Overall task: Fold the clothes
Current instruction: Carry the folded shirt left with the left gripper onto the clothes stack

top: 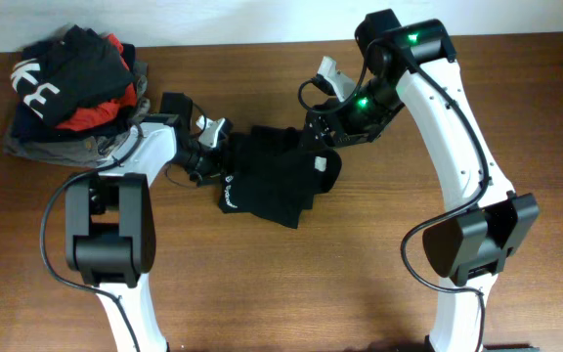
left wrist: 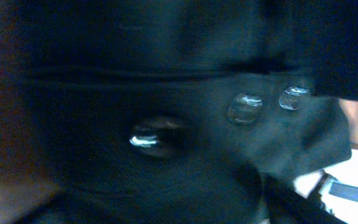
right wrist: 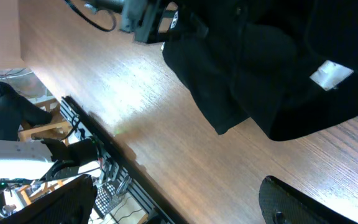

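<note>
The black top point(top: 272, 181) lies bunched in a compact heap at the table's middle, with its small white round logo point(top: 230, 179) near the left edge and a white label point(top: 319, 163) on the right. My left gripper point(top: 206, 152) is at the heap's left edge, and its wrist view is filled with blurred black fabric point(left wrist: 166, 93); the fingers are hidden, and it is still wide open, just closing. My right gripper point(top: 323, 132) hovers over the heap's upper right. Its fingers point(right wrist: 176, 196) are wide apart and empty, with the top point(right wrist: 260, 62) and its label point(right wrist: 331, 73) beyond them.
A pile of other garments point(top: 76, 93), black with big white letters, red and grey, sits at the back left corner. The brown wooden table point(top: 311, 284) extends in front of the heap. The table's front edge and a dark rail point(right wrist: 104, 143) show in the right wrist view.
</note>
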You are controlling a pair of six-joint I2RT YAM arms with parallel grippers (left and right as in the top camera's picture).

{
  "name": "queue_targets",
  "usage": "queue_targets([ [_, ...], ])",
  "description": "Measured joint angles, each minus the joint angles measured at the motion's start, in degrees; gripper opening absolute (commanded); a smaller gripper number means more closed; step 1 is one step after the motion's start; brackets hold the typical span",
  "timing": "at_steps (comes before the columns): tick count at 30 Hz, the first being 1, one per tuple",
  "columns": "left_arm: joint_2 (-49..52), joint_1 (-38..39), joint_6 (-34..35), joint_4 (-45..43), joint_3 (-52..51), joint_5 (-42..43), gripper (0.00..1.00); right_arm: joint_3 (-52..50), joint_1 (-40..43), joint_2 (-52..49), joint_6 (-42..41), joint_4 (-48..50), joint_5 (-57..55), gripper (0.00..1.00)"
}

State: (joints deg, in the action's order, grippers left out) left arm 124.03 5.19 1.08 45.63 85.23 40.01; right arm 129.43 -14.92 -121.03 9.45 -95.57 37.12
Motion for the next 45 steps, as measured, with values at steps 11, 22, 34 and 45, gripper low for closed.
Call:
queue_targets([
  [11, 2.95, -0.28, -0.26, -5.49, -0.07, 2.47, 0.0, 0.0, 0.0, 0.0, 0.04, -0.02, -0.48, 0.88],
  [22, 5.22, -0.5, -1.7, 1.66, 16.63, -5.92, 0.0, 0.0, 0.0, 0.0, 0.04, -1.44, -4.24, 0.88],
  [34, 5.22, -9.11, -4.24, 7.76, 40.24, -14.69, 0.0, 0.0, 0.0, 0.0, 0.04, -1.44, -5.88, 0.88],
  [45, 5.22, -16.15, -6.08, 4.22, 44.61, -19.37, 0.0, 0.0, -0.02, 0.0, 0.0, -1.44, -5.92, 0.88],
])
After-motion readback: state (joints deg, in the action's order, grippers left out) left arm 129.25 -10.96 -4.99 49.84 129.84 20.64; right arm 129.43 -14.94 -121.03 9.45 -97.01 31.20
